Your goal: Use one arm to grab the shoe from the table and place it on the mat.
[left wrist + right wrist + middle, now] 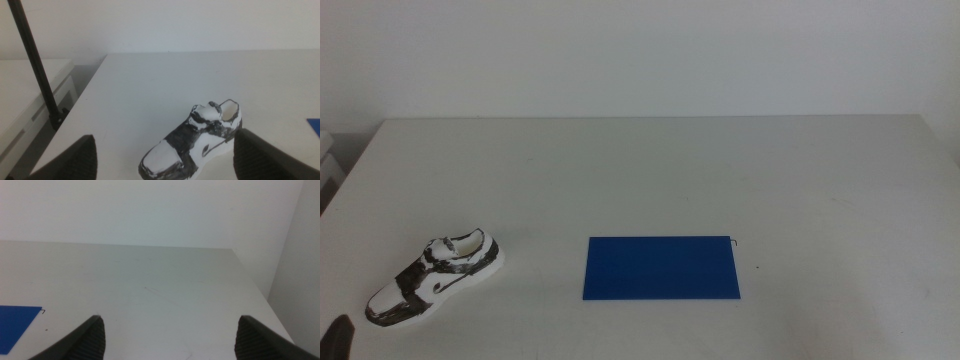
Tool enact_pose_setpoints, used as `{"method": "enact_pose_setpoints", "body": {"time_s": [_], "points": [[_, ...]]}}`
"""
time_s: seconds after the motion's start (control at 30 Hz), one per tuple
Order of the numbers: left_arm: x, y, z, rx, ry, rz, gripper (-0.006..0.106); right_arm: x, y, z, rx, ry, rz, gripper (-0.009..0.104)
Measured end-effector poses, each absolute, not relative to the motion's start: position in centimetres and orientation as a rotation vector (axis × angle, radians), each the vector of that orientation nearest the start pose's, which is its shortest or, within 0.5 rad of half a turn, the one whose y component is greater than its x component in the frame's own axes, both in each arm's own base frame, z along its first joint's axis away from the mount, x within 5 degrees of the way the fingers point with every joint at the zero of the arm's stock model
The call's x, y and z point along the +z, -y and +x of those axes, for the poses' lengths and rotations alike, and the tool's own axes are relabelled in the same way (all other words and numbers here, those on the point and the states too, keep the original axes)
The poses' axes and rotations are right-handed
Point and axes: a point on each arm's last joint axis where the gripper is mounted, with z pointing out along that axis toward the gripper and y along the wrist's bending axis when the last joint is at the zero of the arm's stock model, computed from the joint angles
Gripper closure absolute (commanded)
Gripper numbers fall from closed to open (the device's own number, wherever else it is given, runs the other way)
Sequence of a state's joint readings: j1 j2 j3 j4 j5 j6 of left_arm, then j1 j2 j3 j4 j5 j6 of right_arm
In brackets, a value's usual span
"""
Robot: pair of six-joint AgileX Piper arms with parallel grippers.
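Shoe [435,277] on its sole at table's [650,170] near left corner, apart from mat [662,268]. Left gripper [165,160] just short of shoe, jaws spread wide, empty. Right gripper [170,337] likewise spread over bare tabletop.

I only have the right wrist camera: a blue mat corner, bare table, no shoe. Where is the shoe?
Observer: The shoe lies on the table, on the left arm's side of the mat and apart from it.
Operator: Is anything gripping it?
Observer: No. The left claw is open, with the shoe ahead of it, untouched.
Operator: Anything on the mat?
Observer: The middle view shows nothing lying on it.
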State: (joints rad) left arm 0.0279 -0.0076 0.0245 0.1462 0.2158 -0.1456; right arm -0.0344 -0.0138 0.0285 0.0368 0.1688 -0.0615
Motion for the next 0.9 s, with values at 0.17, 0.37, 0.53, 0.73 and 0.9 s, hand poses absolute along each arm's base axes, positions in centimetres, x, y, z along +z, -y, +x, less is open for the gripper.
{"method": "enact_pose_setpoints", "body": {"time_s": [0.17, 0.37, 0.53, 0.73, 0.9], "points": [[21.5, -0.5, 6.3, 0.046, -1.739, -0.05, 0.007, 18.9, 0.1, 5.6, -0.04, -1.667, 0.003, 0.029], [26.3, -0.5, 8.7, 0.046, -1.768, -0.05, 0.007, 18.9, 0.1, 5.6, -0.04, -1.667, 0.003, 0.029], [30.6, -0.6, 10.8, 0.047, -1.751, -0.051, 0.007, 18.9, 0.1, 5.6, -0.04, -1.667, 0.003, 0.029], [34.6, -0.8, 12.5, 0.053, -1.779, -0.066, 0.007, 18.9, 0.1, 5.6, -0.04, -1.667, 0.003, 0.029], [36.4, -0.9, 13.2, 0.05, -1.851, -0.091, 0.007, 18.9, 0.1, 5.6, -0.04, -1.667, 0.003, 0.029]]}}
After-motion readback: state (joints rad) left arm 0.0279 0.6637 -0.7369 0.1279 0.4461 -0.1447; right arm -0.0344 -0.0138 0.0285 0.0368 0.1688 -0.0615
